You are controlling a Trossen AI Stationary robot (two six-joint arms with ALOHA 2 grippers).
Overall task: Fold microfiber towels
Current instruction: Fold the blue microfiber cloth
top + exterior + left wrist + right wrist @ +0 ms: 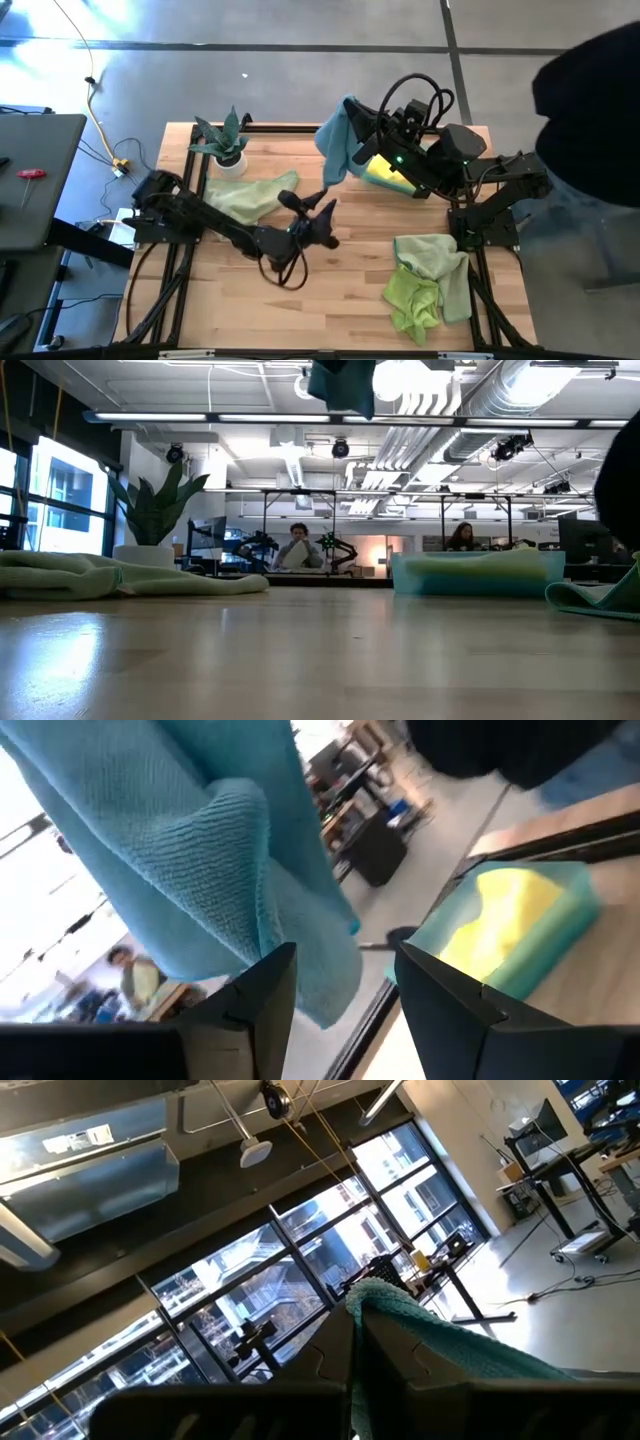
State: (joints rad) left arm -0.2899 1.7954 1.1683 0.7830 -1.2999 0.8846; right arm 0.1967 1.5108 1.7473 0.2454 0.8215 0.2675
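A light blue microfiber towel [338, 140] hangs above the table's far middle, held at the top by my shut right gripper [358, 108]. In the low view its lower end [342, 385] is well clear of the table. My left gripper [345, 965] is open and points level at the towel's lower corner [325, 1000]; in the high view it stands just on the near side [327, 203]. A folded stack of yellow and mint towels [385, 172] lies under the right arm. A sage towel [245, 195] lies flat at the left, and crumpled green towels [430, 280] lie at the near right. My right gripper pinches the blue towel's upper end [395, 1312] between its two shut fingers. A bunch of the cloth sticks out past the fingertips. The rest hangs slack below, clear of the table. My left gripper: whether its open fingers touch the towel's lower corner, I cannot tell.
A potted plant [225, 140] stands at the far left of the table, behind the sage towel. A person in dark clothes [590, 100] is at the table's right side. Bare wood lies along the near middle [300, 310].
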